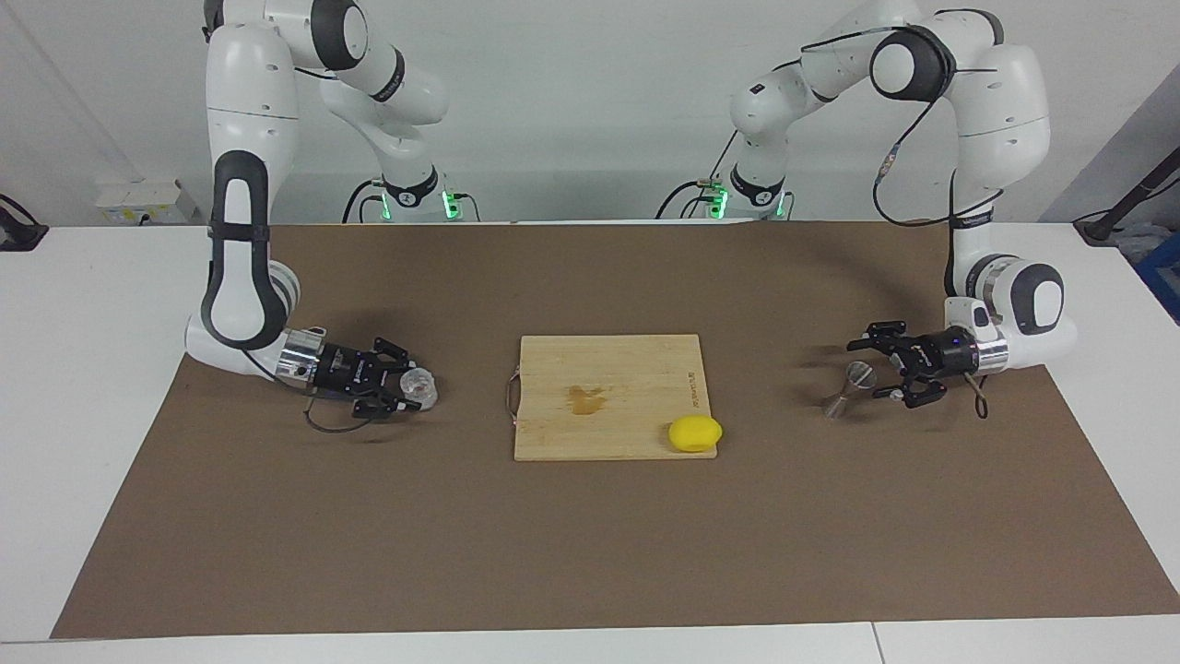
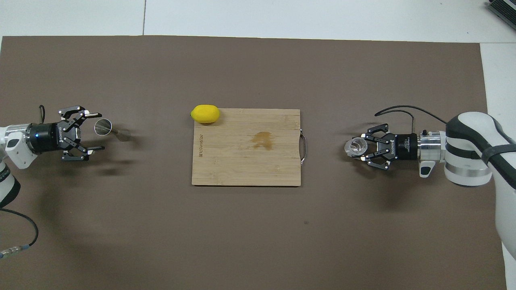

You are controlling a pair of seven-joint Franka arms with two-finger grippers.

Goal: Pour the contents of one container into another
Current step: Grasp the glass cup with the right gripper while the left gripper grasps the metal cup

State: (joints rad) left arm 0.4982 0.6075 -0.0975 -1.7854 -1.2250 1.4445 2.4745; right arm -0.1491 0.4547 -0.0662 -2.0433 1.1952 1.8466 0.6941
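A wide tabletop [image 1: 92, 387] is covered by a brown mat [image 1: 590, 553], with two white robot arms reaching in low from its two ends. At the right arm's end, the right claw [image 1: 403, 391] lies close to the mat, pointing toward the middle of the tabletop, and is clenched around a small clear glass tumbler [image 1: 421, 387], its fingers pressed against the glass on either side. In the overhead view the same tumbler [image 2: 356, 146] shows as a clear ring between the tips of the right claw [image 2: 362, 148]. At the left arm's end, the left claw [image 1: 878, 370] is also low and pointing toward the middle, with its fingers spread apart and nothing gripped. A small silver metal jigger [image 1: 850, 388], shaped like an hourglass, stands on the mat just beside the tips of this claw and appears apart from them. From overhead, the jigger [image 2: 109, 129] sits next to the farther finger [image 2: 93, 115] of the left claw [image 2: 94, 131] rather than squarely between the two fingers. In the middle of the mat lies a bamboo cutting board [image 1: 608, 369] with a small brownish stain [image 1: 587, 399] near its centre. A yellow lemon [image 1: 694, 433] rests at the board's corner that is farthest from the robots and toward the left arm's end.
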